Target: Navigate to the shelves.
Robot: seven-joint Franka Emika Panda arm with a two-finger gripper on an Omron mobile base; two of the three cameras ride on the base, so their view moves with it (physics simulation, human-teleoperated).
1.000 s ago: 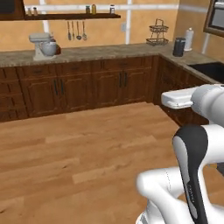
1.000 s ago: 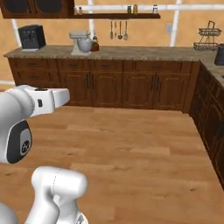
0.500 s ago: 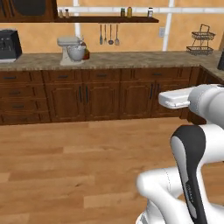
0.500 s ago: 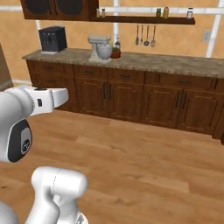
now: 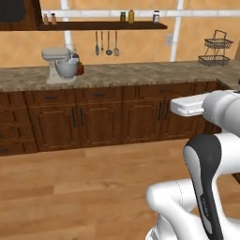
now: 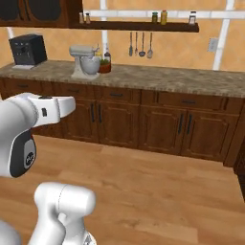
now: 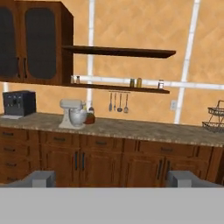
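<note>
The shelves (image 7: 118,52) sit dead ahead of you on the orange tile wall, two dark planks stacked above the counter (image 5: 117,75), well beyond the open stretch of wooden floor (image 6: 158,186). Look at the lower plank (image 5: 103,26) in the left base view: small jars (image 5: 131,16) stand along its top, and four utensils (image 5: 106,43) hang just beneath it. The same plank (image 6: 139,26) runs across the top of the right base view, its left end meeting the dark wall cabinet (image 6: 40,12).

Down on the counter you've got a stand mixer (image 6: 85,61) below the shelf's left part, a black coffee machine (image 6: 27,49) further left, and a two-tier wire basket rack (image 5: 214,49) far off to the right. Dark wood cabinets (image 5: 101,119) line the base under it all.

Your gripper (image 7: 111,178) points straight at that wall. Its two grey fingertips (image 7: 41,178) stand wide apart at the bottom of the hand view, open and holding nothing. The white arm (image 5: 206,159) is folded close to the base.
</note>
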